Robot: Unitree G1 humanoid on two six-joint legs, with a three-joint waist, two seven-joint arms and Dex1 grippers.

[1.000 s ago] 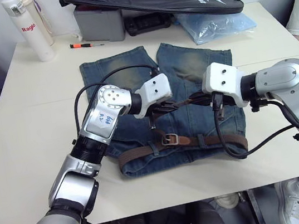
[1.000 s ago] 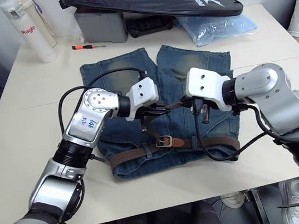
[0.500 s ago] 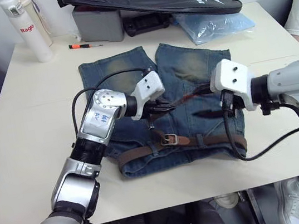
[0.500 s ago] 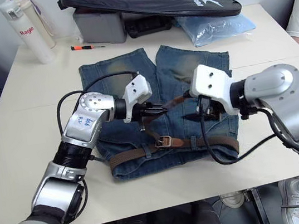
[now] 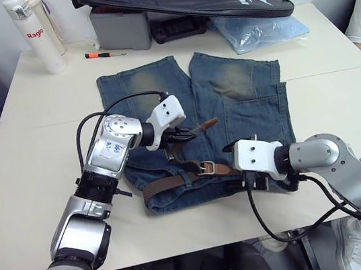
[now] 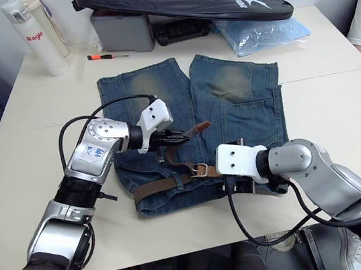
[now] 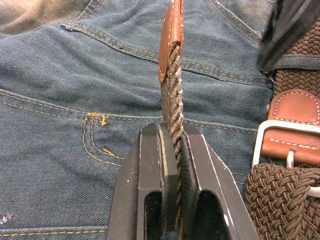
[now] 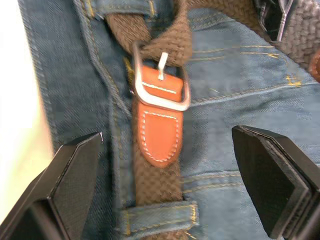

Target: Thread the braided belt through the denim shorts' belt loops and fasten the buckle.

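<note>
Right wrist view looks down on the nearest part of the work: the right gripper (image 8: 172, 200) hangs released, its two black fingers (image 8: 65, 185) spread wide on either side of the buckle (image 8: 160, 82), touching nothing. That buckle is a silver-grey rectangular frame with a thin prong, stitched to a smooth tan leather tab, and it lies at the near waistband of the denim shorts (image 5: 241, 109). One of the belt loops (image 8: 157, 214), a narrow denim strip with yellow stitching, crosses the woven band just beside it.

The braided belt (image 5: 171, 184) already runs along the waistband from the left hip to the right, so threading looks all but done and fastening is the step in hand. A little farther, over the left leg, the left gripper (image 7: 170, 150) is clenched on the coarse brown braid just behind its darker leather tip (image 7: 170, 37), which is lifted off the faded, pale-patched cloth.

The next move likely calls for steadying the frame with the right fingers and seating the prong through the weave.
</note>
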